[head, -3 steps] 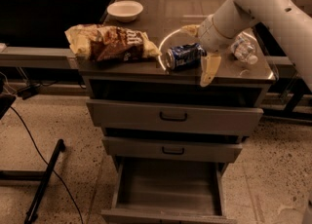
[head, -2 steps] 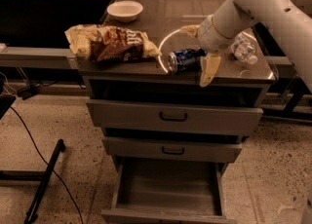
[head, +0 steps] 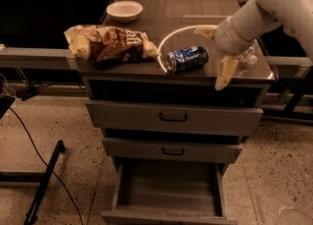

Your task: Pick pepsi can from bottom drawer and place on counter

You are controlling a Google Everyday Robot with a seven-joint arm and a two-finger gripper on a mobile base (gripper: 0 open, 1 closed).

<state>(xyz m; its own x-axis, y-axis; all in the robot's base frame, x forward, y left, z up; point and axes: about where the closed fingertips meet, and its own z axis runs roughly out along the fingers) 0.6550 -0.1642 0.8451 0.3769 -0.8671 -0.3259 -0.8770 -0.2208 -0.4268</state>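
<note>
now pepsi can [head: 188, 58] lies sideways on counter [head: 190, 11]; hand [head: 211, 58] just beside it, released.

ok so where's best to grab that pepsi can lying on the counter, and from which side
Probably the blue middle of the pepsi can, from above. It lies on its side on the counter, long axis roughly left to right, so a grip closing front to back would span its round wall, not the silver ends. The gripper is open just right of it.
</note>
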